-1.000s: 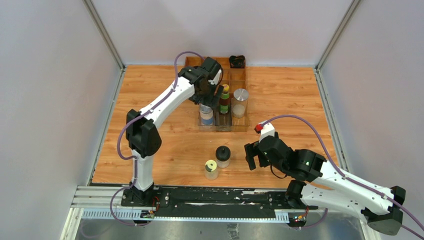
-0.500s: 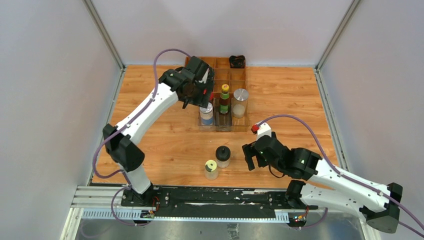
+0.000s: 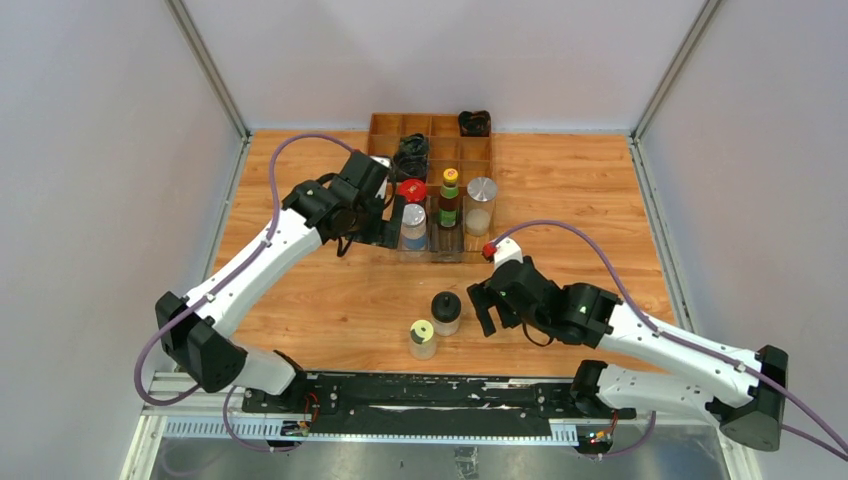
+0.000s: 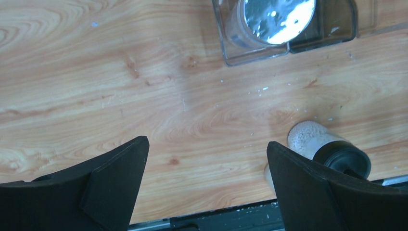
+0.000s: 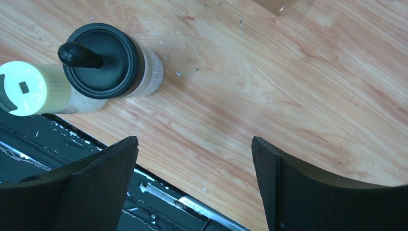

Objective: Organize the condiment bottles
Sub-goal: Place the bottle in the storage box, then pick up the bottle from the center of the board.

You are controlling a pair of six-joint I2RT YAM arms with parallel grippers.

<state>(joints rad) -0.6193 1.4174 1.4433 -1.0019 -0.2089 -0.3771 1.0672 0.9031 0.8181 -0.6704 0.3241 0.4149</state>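
Observation:
Four condiment bottles stand in the tray (image 3: 470,252): a red-capped jar (image 3: 412,190), a silver-capped jar (image 3: 413,221), a yellow-green-capped bottle (image 3: 450,198) and a second silver-capped jar (image 3: 481,203). A black domed jar (image 3: 446,311) and a pale-yellow-capped jar (image 3: 422,337) stand on the table near the front. My left gripper (image 3: 378,232) is open and empty, just left of the tray; its view shows the silver cap (image 4: 276,14). My right gripper (image 3: 485,310) is open and empty, just right of the black domed jar (image 5: 103,60).
A wooden organizer (image 3: 385,124) behind the tray holds dark coiled bundles (image 3: 412,155). The black rail (image 3: 430,392) runs along the table's front edge, close to the two loose jars. Grey walls enclose the table.
My left gripper has pulled back from over the tray to its left side, leaving the red-capped jar standing there. My right gripper has moved left toward the black domed jar.

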